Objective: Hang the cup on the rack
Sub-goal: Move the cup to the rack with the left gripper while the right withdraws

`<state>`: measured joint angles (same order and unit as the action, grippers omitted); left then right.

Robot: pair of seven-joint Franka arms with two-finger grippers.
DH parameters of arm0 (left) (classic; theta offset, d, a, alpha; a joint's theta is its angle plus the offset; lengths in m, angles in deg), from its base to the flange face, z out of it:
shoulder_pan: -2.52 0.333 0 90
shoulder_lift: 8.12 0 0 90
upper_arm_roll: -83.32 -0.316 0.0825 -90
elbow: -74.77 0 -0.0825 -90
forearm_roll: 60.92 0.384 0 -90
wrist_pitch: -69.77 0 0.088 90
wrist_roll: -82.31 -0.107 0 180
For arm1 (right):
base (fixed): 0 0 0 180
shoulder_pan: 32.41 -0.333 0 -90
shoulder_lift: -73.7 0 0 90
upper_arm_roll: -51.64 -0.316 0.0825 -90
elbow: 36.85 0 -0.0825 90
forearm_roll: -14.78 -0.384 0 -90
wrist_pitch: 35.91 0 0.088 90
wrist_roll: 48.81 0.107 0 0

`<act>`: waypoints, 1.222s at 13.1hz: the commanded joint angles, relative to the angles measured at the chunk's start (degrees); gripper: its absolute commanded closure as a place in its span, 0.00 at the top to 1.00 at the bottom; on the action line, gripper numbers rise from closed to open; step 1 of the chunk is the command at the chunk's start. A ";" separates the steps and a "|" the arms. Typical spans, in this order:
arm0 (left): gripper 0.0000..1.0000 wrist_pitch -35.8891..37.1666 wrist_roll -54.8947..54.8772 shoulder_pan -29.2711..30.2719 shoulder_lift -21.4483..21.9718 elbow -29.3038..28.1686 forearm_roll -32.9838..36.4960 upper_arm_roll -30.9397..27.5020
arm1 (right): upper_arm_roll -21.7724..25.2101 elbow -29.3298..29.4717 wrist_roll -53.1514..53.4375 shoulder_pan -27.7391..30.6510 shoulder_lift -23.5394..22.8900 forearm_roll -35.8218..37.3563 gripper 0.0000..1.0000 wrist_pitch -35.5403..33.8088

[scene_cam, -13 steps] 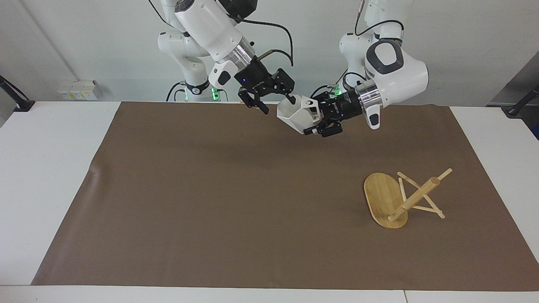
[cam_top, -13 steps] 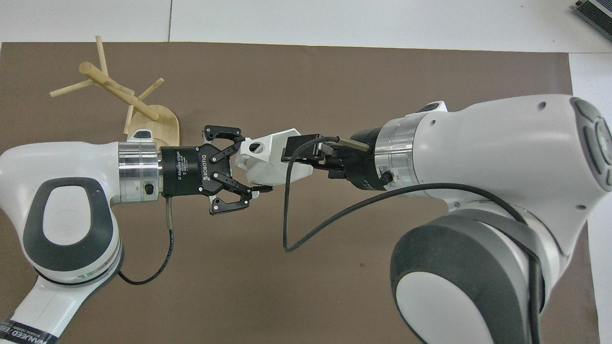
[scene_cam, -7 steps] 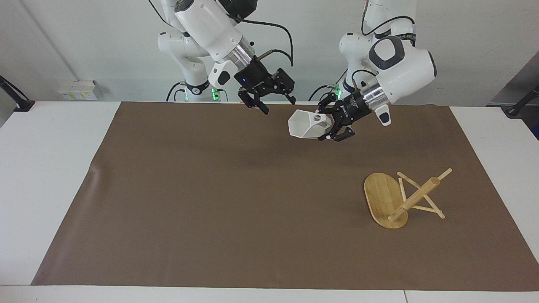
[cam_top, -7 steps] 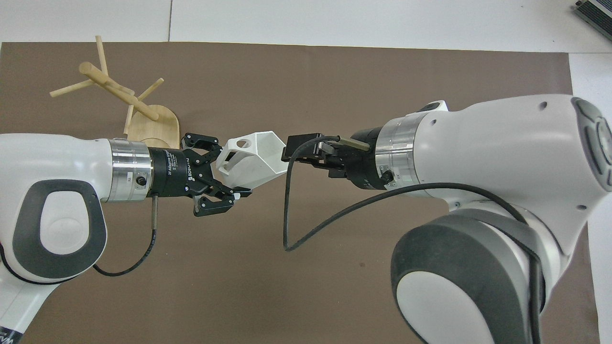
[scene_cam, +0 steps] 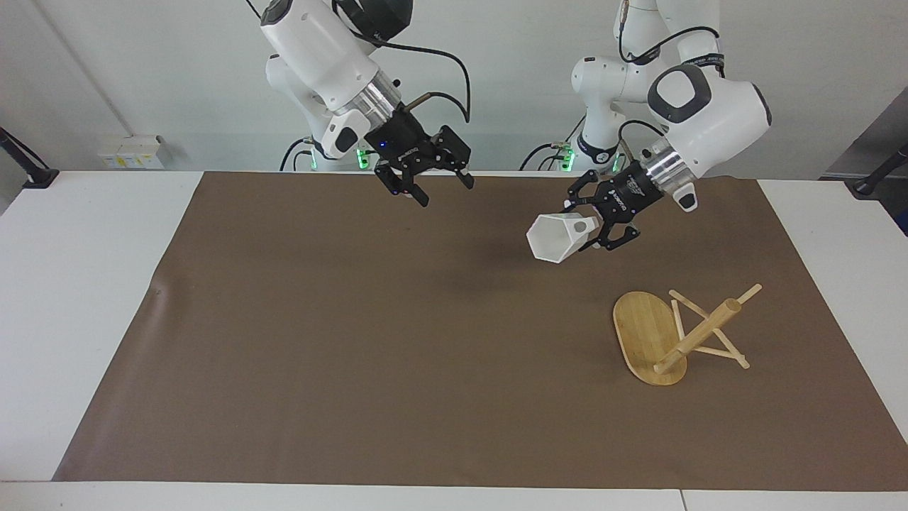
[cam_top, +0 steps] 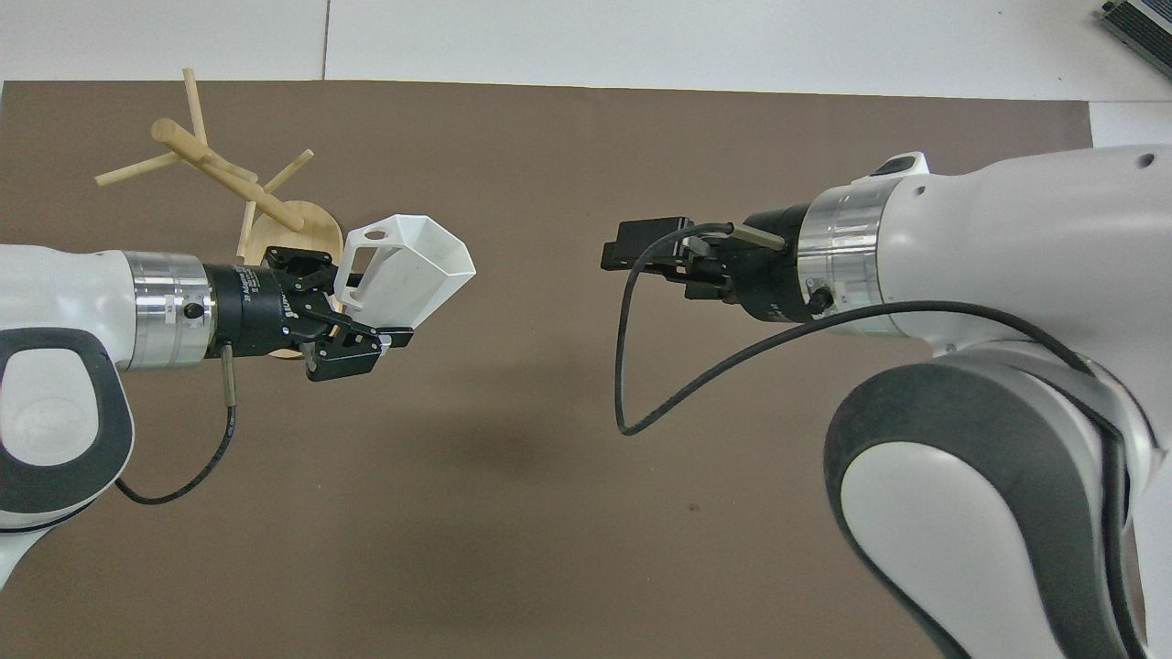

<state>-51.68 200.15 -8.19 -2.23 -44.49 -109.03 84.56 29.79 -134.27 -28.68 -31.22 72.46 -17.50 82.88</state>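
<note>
My left gripper [scene_cam: 593,230] is shut on the handle end of the white faceted cup [scene_cam: 555,240] and holds it in the air, mouth tipped sideways, over the mat beside the rack. In the overhead view the left gripper [cam_top: 364,309] and the cup [cam_top: 414,265] cover part of the rack's base. The bamboo rack [scene_cam: 699,333] stands upright, base flat on the mat; it also shows in the overhead view [cam_top: 224,174]. My right gripper [scene_cam: 431,189] is open and empty in the air over the middle part of the mat; the overhead view [cam_top: 634,256] shows it too.
A brown mat [scene_cam: 397,355] covers most of the white table [scene_cam: 92,284]. A black cable [cam_top: 632,366] hangs in a loop from the right wrist.
The right gripper has drawn back from the cup toward its own end. The left gripper has carried the cup toward the left arm's end and lower, closer to the rack.
</note>
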 commanded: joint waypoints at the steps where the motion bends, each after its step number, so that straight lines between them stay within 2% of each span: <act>1: 0.00 -0.63 6.24 1.04 1.31 -1.15 4.50 0.60 | 2.68 -0.40 -6.39 0.74 0.18 0.72 1.00 0.83; 5: 0.00 -4.74 11.87 0.33 1.57 -3.17 6.18 0.60 | 9.53 -0.40 -14.05 0.83 0.27 8.62 1.00 0.57; 9: 0.00 -8.61 16.36 0.95 1.40 -4.05 6.62 0.60 | 15.69 -0.40 -22.06 0.83 0.27 9.78 1.00 0.22; 11: 0.00 -13.52 17.68 1.04 1.13 -4.84 6.80 0.60 | 17.27 -0.40 -22.42 0.83 0.19 11.70 1.00 -0.13; 14: 0.00 -15.65 17.69 1.30 0.78 -4.84 6.89 0.60 | 19.47 -0.40 -27.06 0.83 0.18 19.17 1.00 -0.40; 16: 0.00 -16.80 18.47 1.30 0.61 -4.84 6.89 0.60 | 20.44 -0.32 -28.22 0.83 0.18 21.20 1.00 -0.57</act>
<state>-66.74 216.44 -7.27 -2.27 -48.34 -103.64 84.81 49.53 -134.30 -54.90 -30.53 72.36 1.47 82.78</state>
